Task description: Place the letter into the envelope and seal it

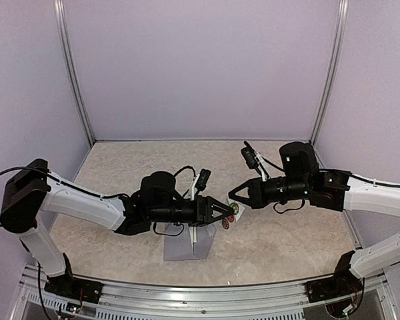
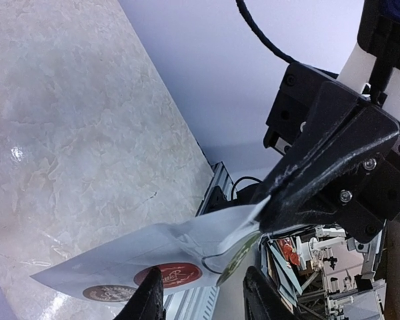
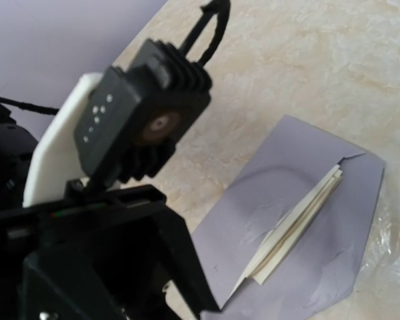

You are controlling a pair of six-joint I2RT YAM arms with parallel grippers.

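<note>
The grey-blue envelope (image 1: pixel 184 247) lies flat on the table under both grippers, its flap open (image 3: pixel 300 167). The folded cream letter (image 3: pixel 300 223) sticks partway out of its mouth. Above it, my right gripper (image 1: pixel 234 196) is shut on one end of a white sticker strip (image 2: pixel 153 253) that carries a red round sticker (image 2: pixel 177 275) and a brown one (image 2: pixel 110 292). A greenish sticker (image 2: pixel 242 259) curls off the strip's edge. My left gripper (image 2: pixel 203 303) is open just below the strip, fingers (image 2: pixel 147 301) apart on either side of that edge.
The table is beige marble-patterned (image 1: pixel 280 233), closed in by lilac walls (image 1: pixel 200 67) with metal corner posts. A metal rail (image 1: pixel 200 293) runs along the near edge. The left arm's wrist camera (image 3: pixel 140 120) fills the left of the right wrist view.
</note>
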